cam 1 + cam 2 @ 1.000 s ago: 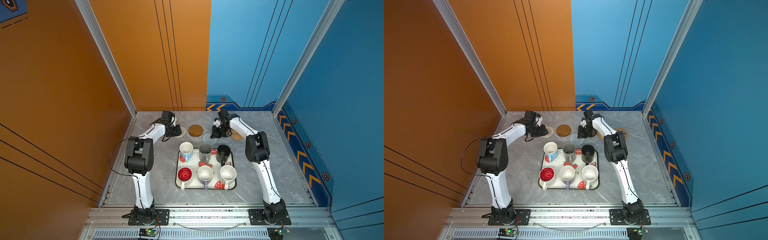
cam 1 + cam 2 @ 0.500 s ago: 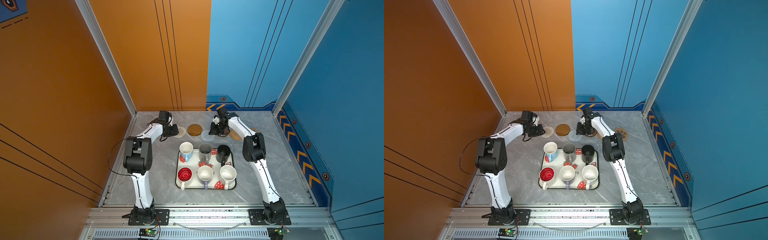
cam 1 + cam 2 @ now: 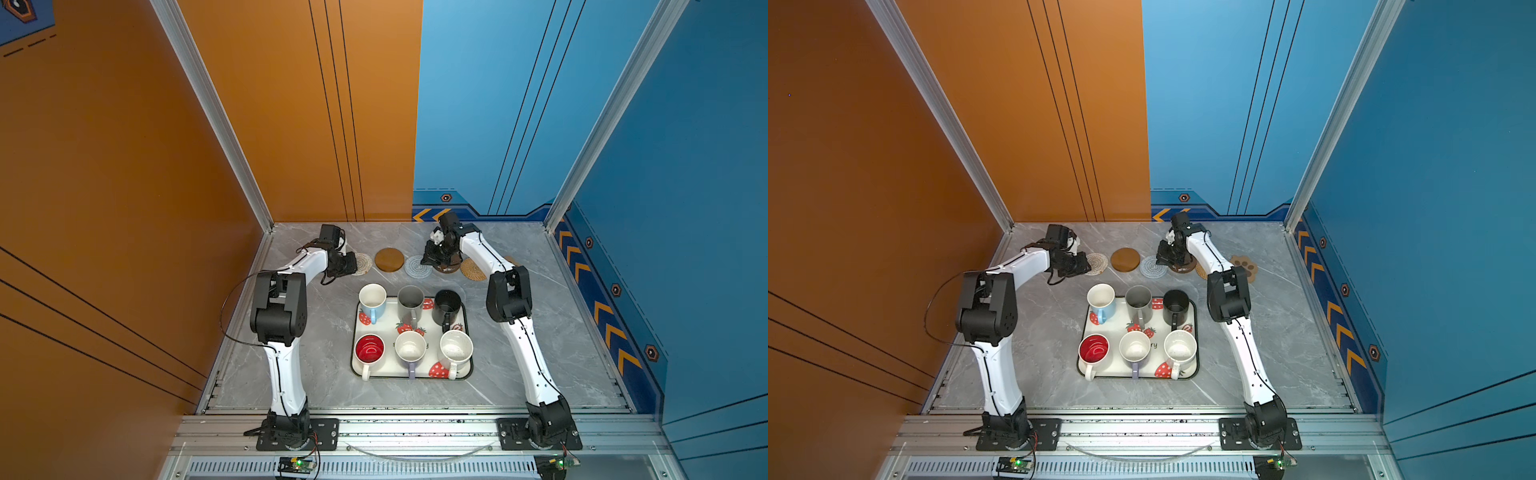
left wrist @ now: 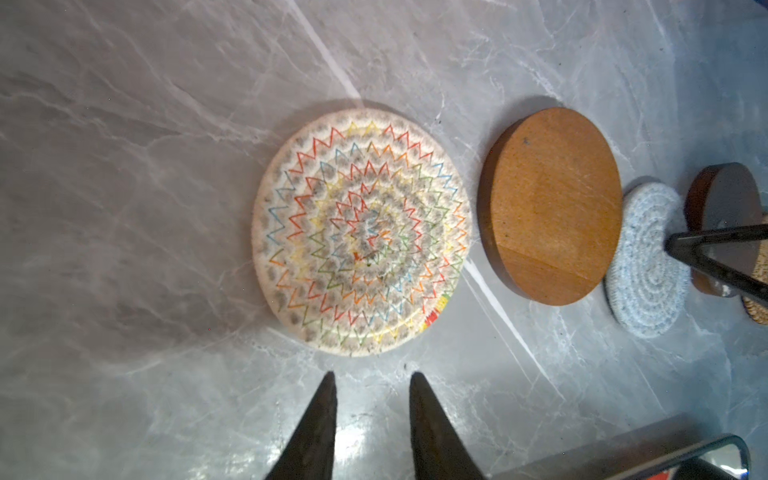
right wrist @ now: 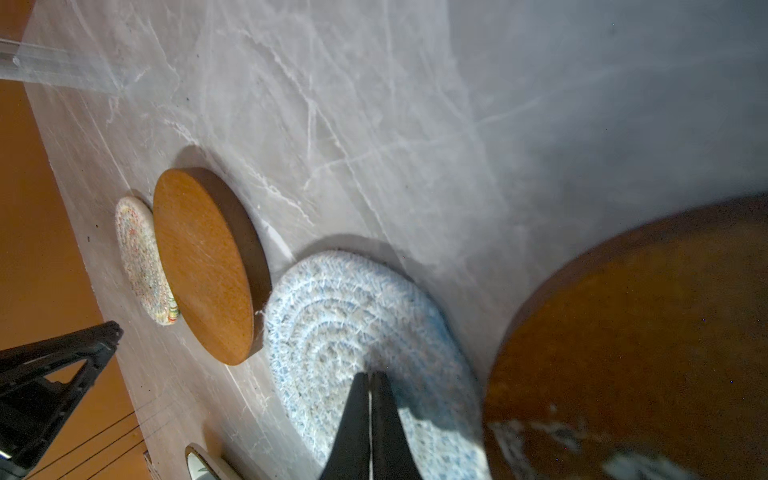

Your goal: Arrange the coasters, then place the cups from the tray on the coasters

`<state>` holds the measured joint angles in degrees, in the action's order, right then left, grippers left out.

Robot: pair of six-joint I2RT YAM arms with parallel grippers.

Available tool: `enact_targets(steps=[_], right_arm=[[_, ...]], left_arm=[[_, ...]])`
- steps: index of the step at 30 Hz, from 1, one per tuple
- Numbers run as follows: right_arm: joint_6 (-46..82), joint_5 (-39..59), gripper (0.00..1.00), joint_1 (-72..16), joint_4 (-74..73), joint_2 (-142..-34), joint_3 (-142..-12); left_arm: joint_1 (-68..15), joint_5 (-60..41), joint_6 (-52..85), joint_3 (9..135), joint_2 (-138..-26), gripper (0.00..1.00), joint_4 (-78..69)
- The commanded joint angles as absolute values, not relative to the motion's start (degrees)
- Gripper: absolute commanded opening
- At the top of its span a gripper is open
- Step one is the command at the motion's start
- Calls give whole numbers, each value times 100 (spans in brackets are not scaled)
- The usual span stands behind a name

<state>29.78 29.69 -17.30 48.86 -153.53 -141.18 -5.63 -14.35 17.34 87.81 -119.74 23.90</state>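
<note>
Over the grey coaster [image 5: 332,316], right tool [image 5: 369,375] angles down, closed.

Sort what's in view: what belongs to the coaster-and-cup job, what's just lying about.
Job: beige woven coaster, light wooden disc, grey woven coaster, dark wooden disc, rattan coaster, paw coaster; light blue mug, grey mug, black mug, red-lined mug, lavender mug, speckled mug; strawberry tray.

Not the job: nothing loose; only marble tabletop, wall panels, aluminium rail.
</note>
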Motion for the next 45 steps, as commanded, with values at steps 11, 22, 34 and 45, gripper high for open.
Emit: enact_targets(steps=[11,22,34,45], right_arm=[[3449,2817,0,-1582,4355,-15735,-14194],[3709,2968,0,-1606,4053,-15818,-14199],[3672,3076,0,-1815,4079,-15838,-14124],[3704,3043,0,-1969,4082,-15873,-14089]], left_arm=[[-453,-1354,1907,9611,-12733,31,2487],[-439,-1283,2020,10094,-13176,31,2609],[-361,-1077,2126,10439,-13446,31,2628],[-185,-1205,2162,10564,-13461,31,2646]])
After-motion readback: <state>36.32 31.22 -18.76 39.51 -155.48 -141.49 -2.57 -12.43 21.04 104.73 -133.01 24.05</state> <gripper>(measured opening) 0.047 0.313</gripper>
